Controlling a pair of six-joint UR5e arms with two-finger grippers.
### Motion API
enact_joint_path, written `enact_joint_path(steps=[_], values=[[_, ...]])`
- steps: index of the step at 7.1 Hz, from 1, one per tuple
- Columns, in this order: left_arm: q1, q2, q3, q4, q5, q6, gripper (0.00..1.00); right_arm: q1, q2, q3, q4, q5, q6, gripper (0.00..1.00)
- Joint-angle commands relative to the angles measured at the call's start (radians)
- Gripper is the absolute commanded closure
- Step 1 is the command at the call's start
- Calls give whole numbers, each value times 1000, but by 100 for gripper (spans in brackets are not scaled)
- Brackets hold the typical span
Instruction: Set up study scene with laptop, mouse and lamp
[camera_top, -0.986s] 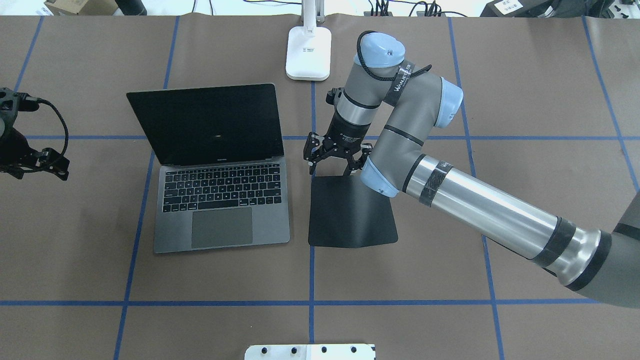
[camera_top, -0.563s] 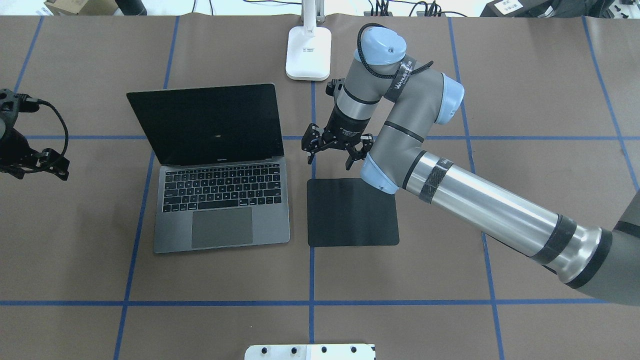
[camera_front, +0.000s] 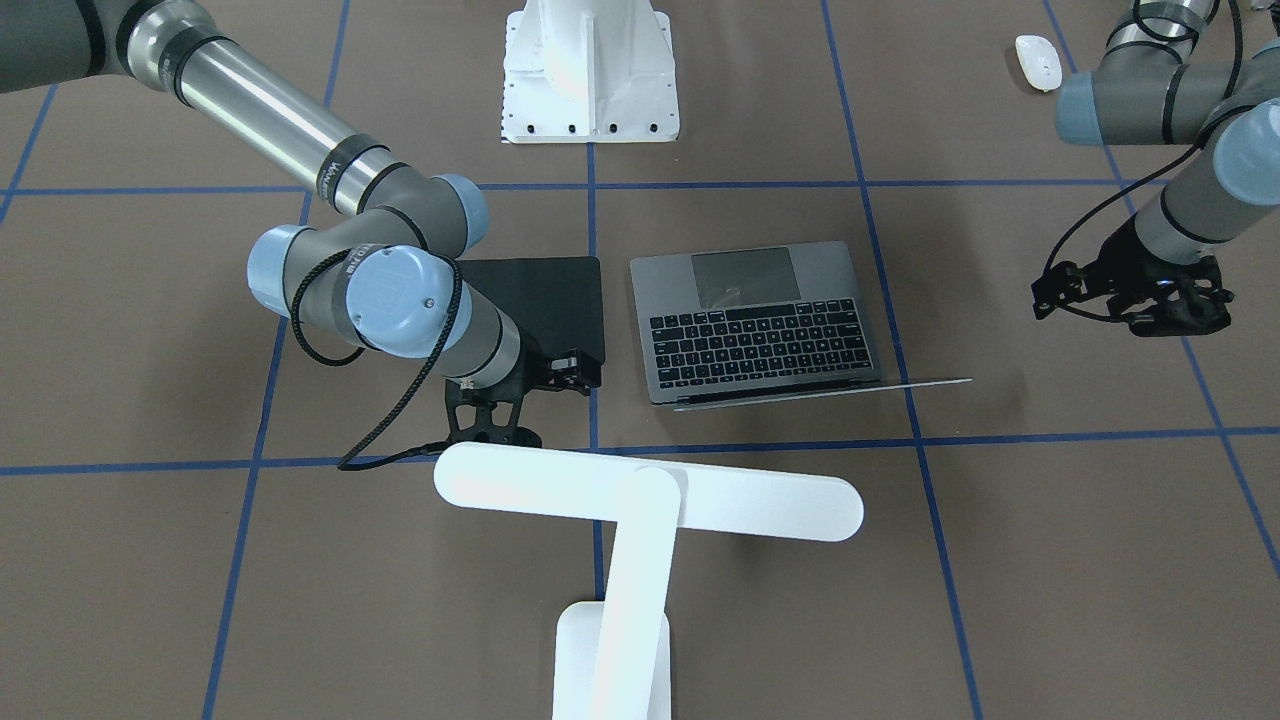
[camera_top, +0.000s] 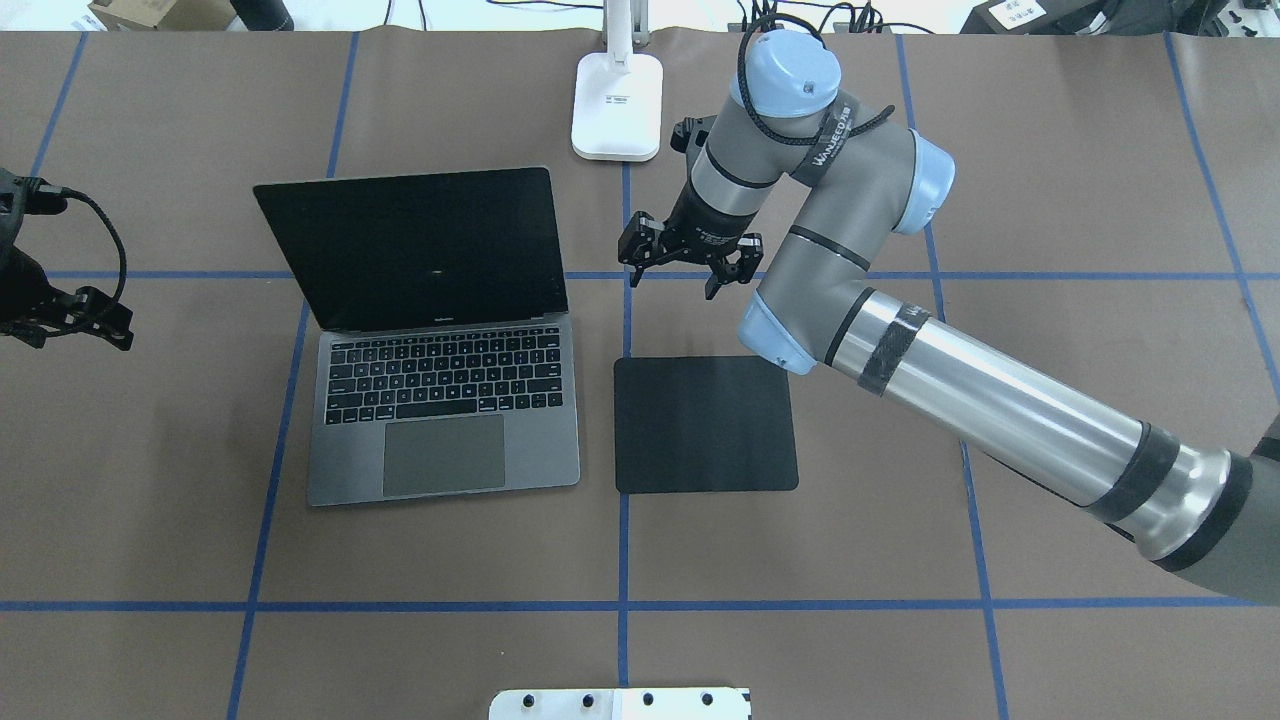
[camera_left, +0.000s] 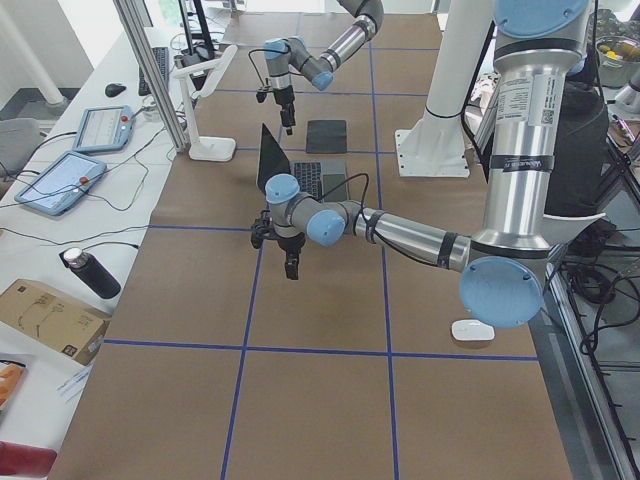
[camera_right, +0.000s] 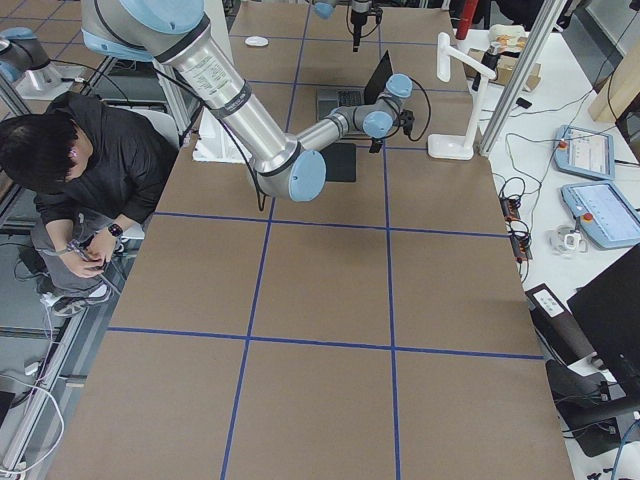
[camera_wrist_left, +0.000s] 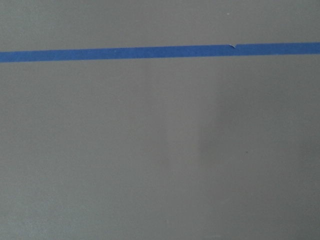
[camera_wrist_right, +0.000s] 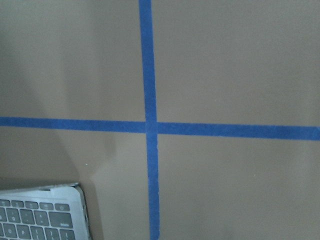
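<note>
We judge the mouse (camera_front: 1038, 62) step pending | right gripper (camera_top: 685, 268) jaws wide, empty, beyond mat (camera_top: 705, 424) | left gripper (camera_top: 70, 318) jaws wide, empty | next: mouse onto mat, right of laptop (camera_top: 440, 400)

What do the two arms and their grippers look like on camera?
Right arm and left arm: grey links, silver tubes, pale-blue joint caps, black bands. Right gripper and left gripper: black two-finger units with black cables. A white-lettered black strap rings the right wrist.

Open laptop (camera_top: 430, 400) lid, lamp (camera_top: 617, 105) flank gap; mat (camera_top: 705, 425) flat, passable.
</note>
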Motion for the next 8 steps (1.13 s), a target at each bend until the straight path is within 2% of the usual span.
enact_joint_path(steps=[1,3,5,6,8], values=[[-14,112,-103,-2,-25,2,0,81,-146,139,-11,-5,9,1],[-14,274,-217,-48,-24,-12,0,145,-196,163,-36,10,-17,1],[-11,454,-199,-373,-22,-124,0,235,-261,195,-36,76,-56,1],[-10,559,-196,-501,-22,-156,0,266,-313,215,-36,84,-134,1],[-8,677,-197,-565,-21,-161,0,297,-366,213,-36,78,-243,1]])
